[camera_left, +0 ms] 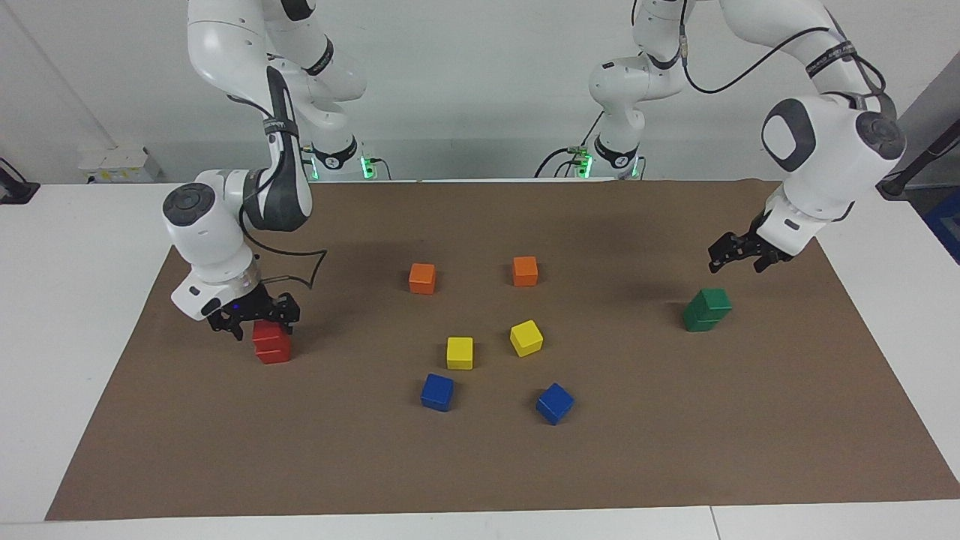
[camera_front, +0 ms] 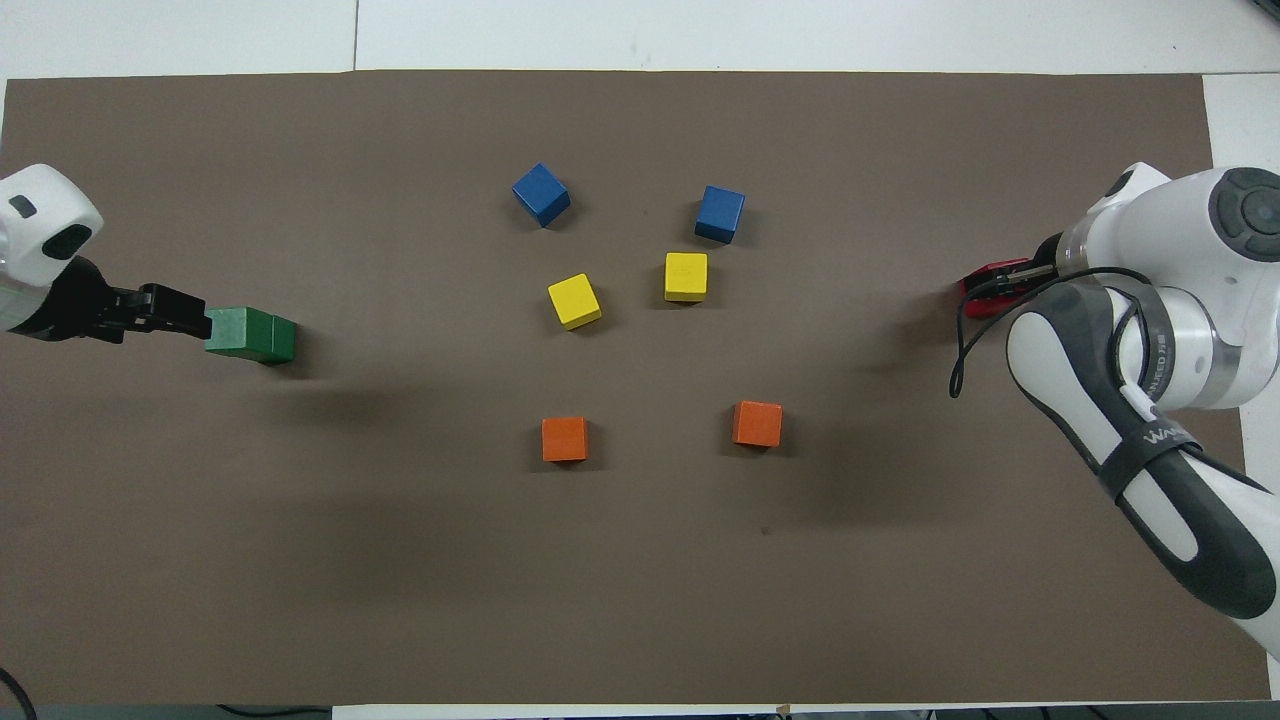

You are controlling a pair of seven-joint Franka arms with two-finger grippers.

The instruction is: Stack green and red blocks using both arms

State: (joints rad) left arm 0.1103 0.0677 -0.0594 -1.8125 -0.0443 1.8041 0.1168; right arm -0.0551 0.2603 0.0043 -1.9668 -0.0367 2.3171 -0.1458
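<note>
on the brown paper mat (camera_left: 480,465) that covers the white table (camera_left: 67,315), two small dark green matte cubes (camera_left: 706,310) stand stacked one on the other toward the left arm's end, the upper one sitting slightly askew on the lower. the left arm's black two-finger gripper (camera_left: 739,253) hangs in the air above and just beside this green stack, fingers spread apart, holding nothing and clear of the top cube. toward the right arm's end, two small bright red matte cubes (camera_left: 271,342) stand stacked as well. the right arm's black two-finger gripper (camera_left: 253,313) sits low at the upper red cube, its fingers apart at either side of it; whether they touch the cube cannot be told. between the two stacks, in the middle of the mat, lie two orange cubes (camera_left: 422,278) nearest the robots, two yellow cubes (camera_left: 460,352) farther out, and two blue cubes (camera_left: 437,392) farthest, all separate from one another and well apart from both stacks.
</note>
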